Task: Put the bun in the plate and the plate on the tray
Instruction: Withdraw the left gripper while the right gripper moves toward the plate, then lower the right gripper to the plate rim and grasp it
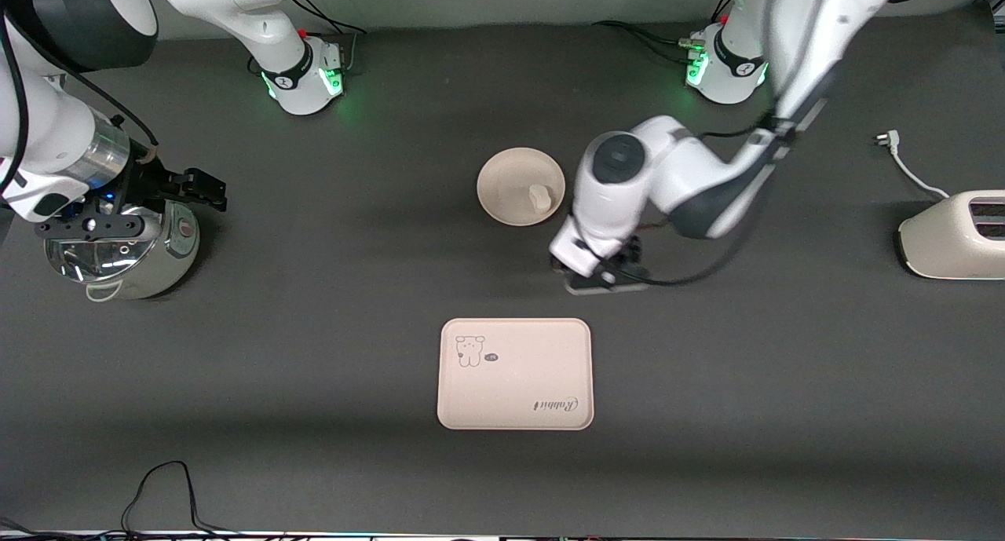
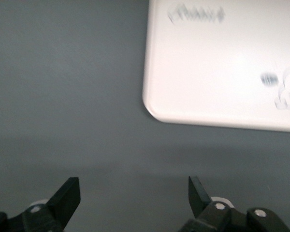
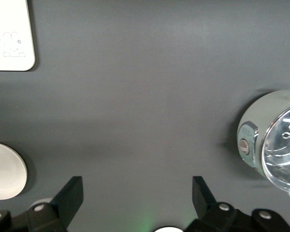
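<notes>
Nearest the front camera, black cables (image 1: pixel 169 490) are lying along the counter's front edge toward the right arm's end. Farther in, the tray (image 1: pixel 515 374) is sitting flat and bare at mid-counter. The plate (image 1: pixel 520 186) is resting nearer the bases' edge, and the bun (image 1: pixel 539 198) is already lying in it, toward the left arm's side. The left gripper (image 1: pixel 601 278) is hanging low over bare counter between plate and tray; its fingers are hidden here. The right gripper (image 1: pixel 129 211) is waiting over a pale grey-green pot (image 1: pixel 126 254) near the right arm's edge. A toaster (image 1: pixel 954 235) is standing at the left arm's edge.

In the left wrist view, the left gripper (image 2: pixel 134 195) is showing its fingers (image 2: pixel 67 195) spread wide with nothing between them, and a tray corner (image 2: pixel 152 104) is lying ahead.

In the right wrist view, the right gripper (image 3: pixel 137 195) is also holding its fingers spread wide and empty, with the pot (image 3: pixel 273 140), the plate's rim (image 3: pixel 7 171) and a tray corner (image 3: pixel 12 36) all in sight.

Judging ahead, the shallow rim is offering little to pinch, so the plate risks tilting in a one-sided grip and the bun rolling off; a low approach could also be shoving the plate across the mat.
</notes>
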### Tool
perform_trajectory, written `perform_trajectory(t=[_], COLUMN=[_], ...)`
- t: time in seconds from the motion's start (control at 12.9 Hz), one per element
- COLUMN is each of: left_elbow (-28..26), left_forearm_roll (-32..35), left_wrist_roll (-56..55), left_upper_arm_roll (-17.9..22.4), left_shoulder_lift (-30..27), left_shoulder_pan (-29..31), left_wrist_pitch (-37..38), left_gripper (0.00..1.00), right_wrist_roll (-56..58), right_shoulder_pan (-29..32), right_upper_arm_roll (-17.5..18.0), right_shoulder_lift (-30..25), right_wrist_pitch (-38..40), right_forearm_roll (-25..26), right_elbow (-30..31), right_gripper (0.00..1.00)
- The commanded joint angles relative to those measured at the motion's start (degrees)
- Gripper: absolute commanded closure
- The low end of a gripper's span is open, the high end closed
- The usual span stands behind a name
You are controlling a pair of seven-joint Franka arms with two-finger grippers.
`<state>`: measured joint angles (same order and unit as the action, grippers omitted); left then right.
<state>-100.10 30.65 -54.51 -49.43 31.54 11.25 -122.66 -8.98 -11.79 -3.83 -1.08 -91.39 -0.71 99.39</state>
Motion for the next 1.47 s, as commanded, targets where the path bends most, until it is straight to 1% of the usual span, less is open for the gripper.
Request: perform_trajectory(t=[0.0,0.08,0.16,0.31,0.39,0.47,0.54,0.7,0.85,0.93,1.01,1.09,1.16,1.24,1.32,1.4], left_elbow=[5.8,8.4,10.6,14.9,16.5,17.5,18.1,21.3,21.8,21.3,19.8,16.5,12.0,7.5,4.2,0.4], left_forearm_roll=[-1.7,-1.8,-1.8,-2.9,-7.1,-11.8,-16.5,-22.6,-28.4,-30.2,-30.3,-30.3,-30.4,-30.1,-30.2,-29.7], left_wrist_roll=[10.6,14.4,16.2,22.0,26.9,31.1,35.6,46.9,53.3,54.9,57.1,58.9,59.9,60.1,60.0,59.1], left_upper_arm_roll=[-6.2,-6.6,-6.6,-6.2,-3.9,2.0,8.2,18.7,33.2,38.0,40.3,41.9,44.4,47.0,49.0,49.0], left_shoulder_lift=[-0.8,-0.9,-0.9,-0.6,-2.2,-3.7,-5.3,-8.7,-13.4,-15.5,-18.0,-21.2,-24.6,-27.3,-30.0,-33.0], left_shoulder_pan=[10.8,12.6,13.9,16.0,15.6,14.1,11.2,6.9,-0.2,-1.6,-2.1,-2.4,-3.7,-6.4,-7.6,-8.1], left_wrist_pitch=[9.0,13.3,15.8,18.2,18.6,18.5,19.5,24.6,28.8,30.2,31.2,31.3,30.4,28.3,26.4,26.1], left_gripper=[0.00,0.00,0.00,0.00,0.00,0.00,0.00,0.00,0.00,0.00,0.00,0.00,0.00,0.00,0.00,0.00], right_wrist_roll=[-6.4,-8.1,-10.3,-18.4,-22.8,-27.1,-31.1,-37.2,-40.8,-43.2,-42.9,-42.1,-39.3,-35.4,-32.6,-30.2], right_shoulder_pan=[-4.4,-6.5,-9.1,-15.1,-19.3,-22.8,-26.2,-32.3,-37.6,-40.0,-41.4,-41.3,-41.0,-40.7,-40.5,-40.5], right_upper_arm_roll=[-0.2,-0.2,-0.2,-0.2,-0.2,-0.2,-0.2,-0.2,-0.1,-0.1,-0.1,-0.2,-0.5,-1.0,-2.3,-2.7], right_shoulder_lift=[-1.8,-1.8,-1.8,-1.5,-1.0,-0.8,-0.2,1.4,4.6,5.7,6.4,6.4,5.7,4.6,3.6,3.1], right_wrist_pitch=[-3.9,-5.5,-6.7,-9.0,-9.7,-10.7,-11.8,-13.4,-13.5,-13.5,-13.5,-13.8,-15.1,-17.7,-21.0,-24.9], right_forearm_roll=[-2.1,-2.2,-2.2,-2.5,-2.5,-2.5,-2.5,-2.5,-3.5,-5.1,-5.5,-5.8,-7.6,-10.0,-11.2,-11.6], right_elbow=[4.6,5.7,6.2,6.5,6.4,6.4,6.3,5.6,2.1,0.6,0.1,0.5,1.9,4.9,8.3,12.4], right_gripper=[0.00,0.00,0.00,0.00,0.00,0.00,0.00,0.00,0.00,0.00,0.00,0.00,0.00,0.00,0.00,0.00])
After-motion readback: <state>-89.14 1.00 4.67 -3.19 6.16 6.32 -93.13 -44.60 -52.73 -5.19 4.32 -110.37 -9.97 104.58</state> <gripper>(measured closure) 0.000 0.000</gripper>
